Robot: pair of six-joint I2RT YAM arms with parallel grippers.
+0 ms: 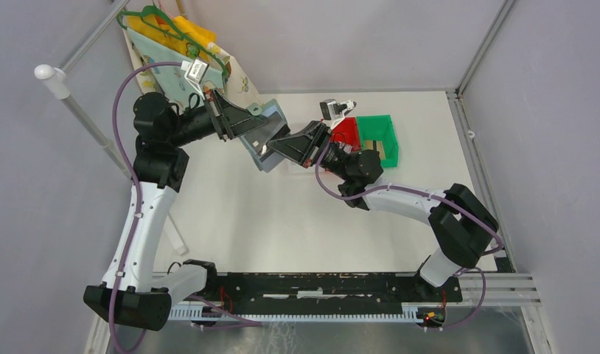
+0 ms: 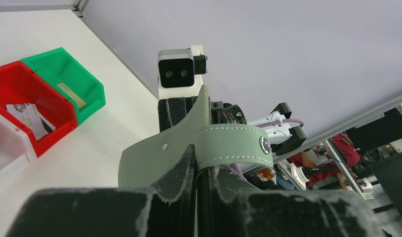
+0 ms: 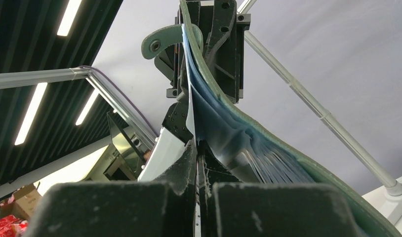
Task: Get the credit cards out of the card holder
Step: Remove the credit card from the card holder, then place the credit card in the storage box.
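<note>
Left tool [image 2: 195, 165] clamped on the grey-green cover of the card holder [image 2: 154, 163], which hangs in the air over the back of the counter [image 1: 231, 214]. Right tool [image 3: 196, 163] pressed together on a thin pale sheet [image 3: 162, 148] at its open edge; card or pocket leaf, cannot tell. Best to draw straight along the pocket, slowly, with the left grip firm; holder bowed, blue pockets [image 3: 228, 133] fanned, strap [image 2: 233, 145] loose.

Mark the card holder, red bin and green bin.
card holder [image 2: 233, 143], left wrist view, closing strap.
red bin [image 2: 43, 91], left wrist view, inner right wall.
green bin [image 2: 88, 89], left wrist view, inner right wall.
</note>
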